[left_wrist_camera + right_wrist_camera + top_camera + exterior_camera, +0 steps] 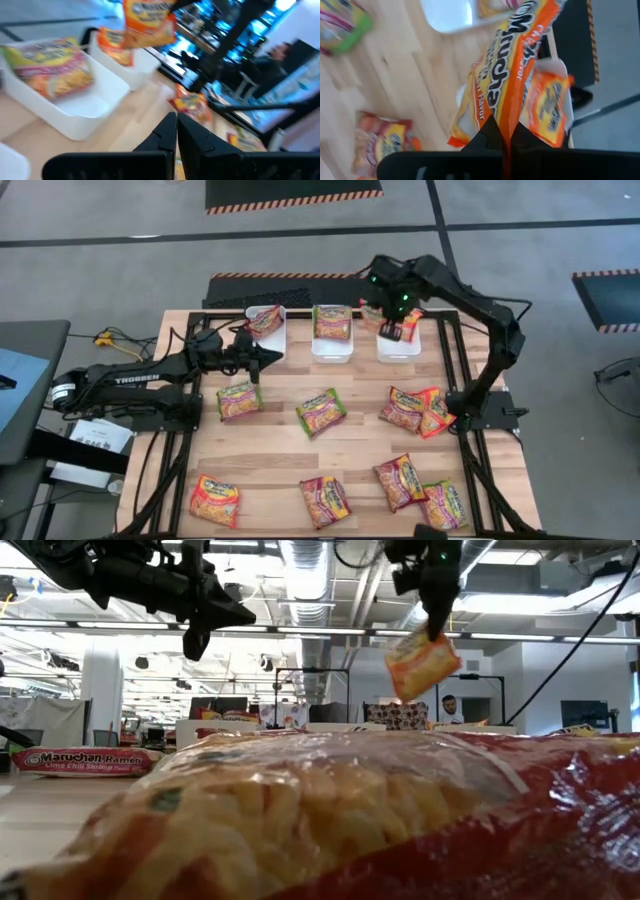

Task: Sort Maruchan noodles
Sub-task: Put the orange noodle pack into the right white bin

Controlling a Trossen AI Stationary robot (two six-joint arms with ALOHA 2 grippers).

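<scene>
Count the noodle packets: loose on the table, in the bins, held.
Loose packets on the table: 8
In the bins: 3
Held packet in the right pincer: 1
Total: 12

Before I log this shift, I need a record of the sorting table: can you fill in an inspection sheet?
Surface: wooden table, three white bins along the far edge.
Job's things: one Maruchan packet in each bin; eight loose packets on the table.
Clutter: nothing seen.
Grippers: right gripper shut on an orange-edged packet above the right-hand bin; left gripper shut, empty, beside the left-hand bin.
Cables: yellow cable on the floor, left of the table.
Surroundings: office behind; a person seated.
</scene>
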